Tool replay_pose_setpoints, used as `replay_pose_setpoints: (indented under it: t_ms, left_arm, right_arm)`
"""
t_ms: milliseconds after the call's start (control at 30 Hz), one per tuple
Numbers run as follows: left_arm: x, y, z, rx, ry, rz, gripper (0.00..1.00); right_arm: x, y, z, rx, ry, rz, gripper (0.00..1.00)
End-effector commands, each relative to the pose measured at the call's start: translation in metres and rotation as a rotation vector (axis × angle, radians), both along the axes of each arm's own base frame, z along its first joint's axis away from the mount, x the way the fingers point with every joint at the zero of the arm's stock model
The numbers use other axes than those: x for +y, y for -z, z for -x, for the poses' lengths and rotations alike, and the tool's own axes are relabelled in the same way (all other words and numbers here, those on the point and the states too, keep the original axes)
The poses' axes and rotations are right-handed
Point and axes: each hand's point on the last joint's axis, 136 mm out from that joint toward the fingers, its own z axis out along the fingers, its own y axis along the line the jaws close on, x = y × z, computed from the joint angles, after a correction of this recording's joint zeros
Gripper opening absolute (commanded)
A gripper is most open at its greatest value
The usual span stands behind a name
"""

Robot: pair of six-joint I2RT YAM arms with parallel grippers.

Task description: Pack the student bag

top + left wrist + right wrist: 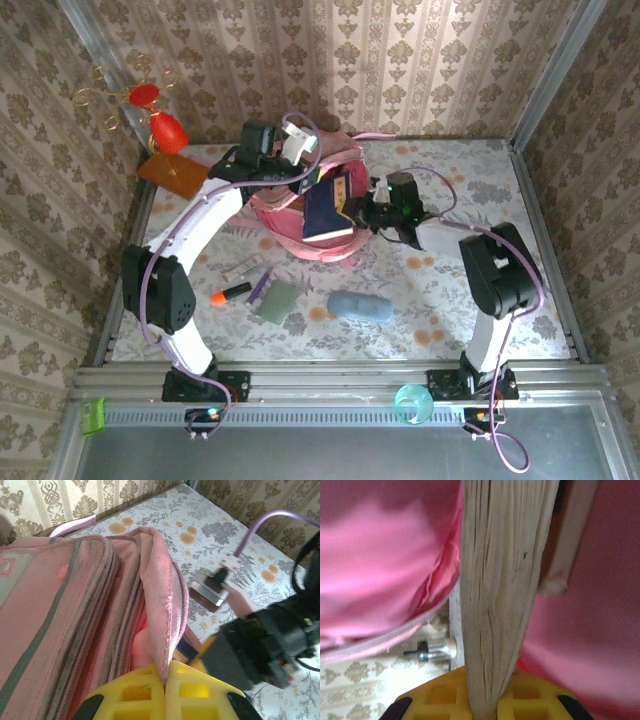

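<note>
The student bag (pixel 283 208), a big pink backpack, lies at the back centre of the table with its mouth held apart. My left gripper (pixel 306 176) is shut on the bag's pink fabric rim (pixel 161 605) and holds it up; in the left wrist view its yellow fingers (pixel 166 674) pinch that edge. My right gripper (pixel 360 214) is shut on a dark blue book (pixel 328 208) that stands partway inside the opening. In the right wrist view the book's page edge (pixel 502 580) rises between the right gripper (pixel 486 681), with pink bag lining (pixel 385 560) on both sides.
On the flowered table in front of the bag lie an orange-tipped marker (pixel 232 292), a purple pen (pixel 258 288), a grey-green pad (pixel 278 300) and a blue pencil case (pixel 360 306). A brown board (pixel 172 175) and a red ornament (pixel 165 128) stand back left. A teal cup (pixel 412 403) sits on the near rail.
</note>
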Motion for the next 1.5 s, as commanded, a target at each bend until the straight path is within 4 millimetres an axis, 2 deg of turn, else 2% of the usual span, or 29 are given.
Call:
replay_pose_setpoints:
  t_ms: [0,233,333,433,533,600,733,867,967,1033,1100,1200,1267,1333,1400,1467]
  left_arm:
    - [-0.006,-0.041,-0.003,-0.096,0.038,0.074,0.0]
    - [-0.009,-0.045,-0.003,-0.082,0.033,0.11,0.0]
    - [-0.01,-0.046,-0.002,-0.076,0.033,0.118,0.0]
    - [-0.012,-0.045,-0.003,-0.072,0.03,0.121,0.0]
    - [-0.012,-0.043,-0.007,-0.066,0.002,0.116,0.0]
    - [-0.01,-0.043,-0.012,-0.066,-0.029,0.112,0.0]
    - [-0.009,-0.045,-0.021,-0.064,-0.067,0.115,0.0]
    - [-0.012,-0.042,-0.021,-0.052,-0.066,0.118,0.0]
    - [-0.015,-0.036,-0.018,-0.045,-0.063,0.113,0.0]
    - [-0.018,-0.033,-0.017,-0.045,-0.065,0.112,0.0]
    - [-0.022,-0.031,-0.017,-0.042,-0.064,0.11,0.0]
    - [-0.027,-0.029,-0.017,-0.042,-0.062,0.102,0.0]
    - [-0.032,-0.028,-0.016,-0.036,-0.066,0.097,0.0]
    - [-0.038,-0.028,-0.012,-0.022,-0.074,0.102,0.0]
    - [-0.047,-0.024,-0.007,-0.005,-0.087,0.11,0.0]
    - [-0.058,-0.018,-0.001,0.021,-0.107,0.121,0.0]
  right_arm:
    - [0.003,-0.006,-0.04,-0.045,0.126,-0.016,0.0]
    - [0.026,0.01,-0.107,-0.075,0.256,0.02,0.0]
    - [0.032,0.016,-0.129,-0.066,0.277,0.03,0.07]
    - [0.034,0.022,-0.138,-0.054,0.277,0.071,0.25]
    - [0.028,0.005,-0.126,-0.091,0.237,0.107,0.51]
    - [0.016,-0.008,-0.107,-0.12,0.217,0.143,0.54]
    - [-0.009,-0.026,-0.051,-0.155,0.126,0.202,0.57]
    - [-0.047,-0.017,0.009,-0.148,0.089,0.208,0.6]
    - [-0.08,0.014,0.042,-0.11,0.117,0.431,0.63]
    - [-0.102,0.03,0.046,-0.076,0.167,0.607,0.76]
    - [-0.108,0.036,0.04,-0.086,0.204,0.642,0.8]
    - [-0.09,0.036,0.027,-0.104,0.191,0.568,0.84]
    - [-0.084,0.047,0.018,-0.068,0.184,0.604,0.84]
    - [-0.084,0.059,0.012,-0.044,0.176,0.642,0.77]
    - [-0.092,0.068,0.006,-0.028,0.186,0.683,0.63]
    - [-0.11,0.072,-0.003,-0.007,0.217,0.716,0.47]
